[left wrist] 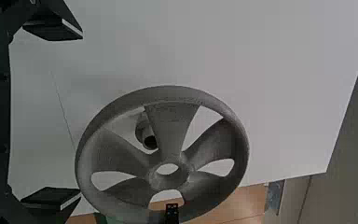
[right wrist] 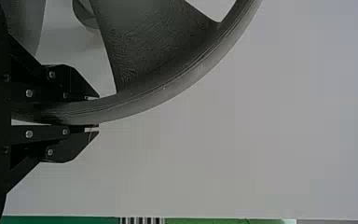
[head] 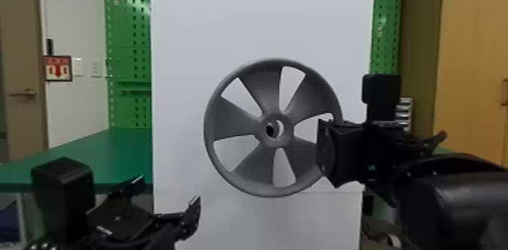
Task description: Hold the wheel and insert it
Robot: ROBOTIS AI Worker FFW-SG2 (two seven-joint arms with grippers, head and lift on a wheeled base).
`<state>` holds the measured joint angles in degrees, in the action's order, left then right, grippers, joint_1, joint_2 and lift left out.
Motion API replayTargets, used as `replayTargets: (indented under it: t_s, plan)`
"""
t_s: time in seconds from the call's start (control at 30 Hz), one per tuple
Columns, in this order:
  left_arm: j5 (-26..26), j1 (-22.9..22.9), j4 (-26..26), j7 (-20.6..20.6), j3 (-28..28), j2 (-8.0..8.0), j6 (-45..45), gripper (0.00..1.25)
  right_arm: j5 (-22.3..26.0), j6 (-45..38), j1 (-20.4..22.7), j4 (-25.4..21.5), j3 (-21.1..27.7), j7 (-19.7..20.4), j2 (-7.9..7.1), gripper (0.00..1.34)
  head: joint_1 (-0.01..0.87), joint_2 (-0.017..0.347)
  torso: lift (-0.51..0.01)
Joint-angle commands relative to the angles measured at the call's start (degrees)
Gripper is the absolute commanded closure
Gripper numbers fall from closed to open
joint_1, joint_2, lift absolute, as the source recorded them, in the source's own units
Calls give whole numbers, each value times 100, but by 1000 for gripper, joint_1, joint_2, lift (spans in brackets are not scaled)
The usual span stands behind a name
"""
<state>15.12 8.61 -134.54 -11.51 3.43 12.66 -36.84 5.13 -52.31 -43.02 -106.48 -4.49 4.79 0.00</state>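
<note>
My right gripper [head: 328, 147] is shut on the right side of the grey wheel's rim, and the wheel [head: 238, 119] faces the head camera upright before a white panel. In the right wrist view the rim [right wrist: 135, 102] lies pinched between the fingers of the right gripper [right wrist: 92, 112]. Behind the wheel's hub, a grey peg [left wrist: 144, 130] on the panel shows between two spokes of the wheel [left wrist: 170, 126] in the left wrist view. My left gripper [head: 168, 194] stands open and low at the left, apart from the wheel; its spread fingers hold nothing, the left gripper [left wrist: 81, 114].
The white panel [head: 181, 41] stands upright behind the wheel. A green table [head: 109, 155] is at the left, with green pegboard [head: 128, 41] behind it. A wooden cabinet [head: 472, 60] is at the far right.
</note>
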Motion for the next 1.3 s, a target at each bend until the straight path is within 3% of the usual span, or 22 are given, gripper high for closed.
replayTargets:
  t_s: [0.0, 0.43, 1.27]
  plan:
    - [0, 0, 7, 0, 0, 0, 1, 101, -3, 72, -40, 101, -26, 4, 5, 1214, 97, 15, -442]
    - [0, 9, 59, 0, 35, 0, 54, 101, -38, 256, -234, 611, -149, 84, 5, 1214, 97, 15, -442]
    - [9, 9, 77, 0, 44, 0, 98, 101, -91, 590, -401, 1129, -149, 110, 5, 1214, 97, 15, -442]
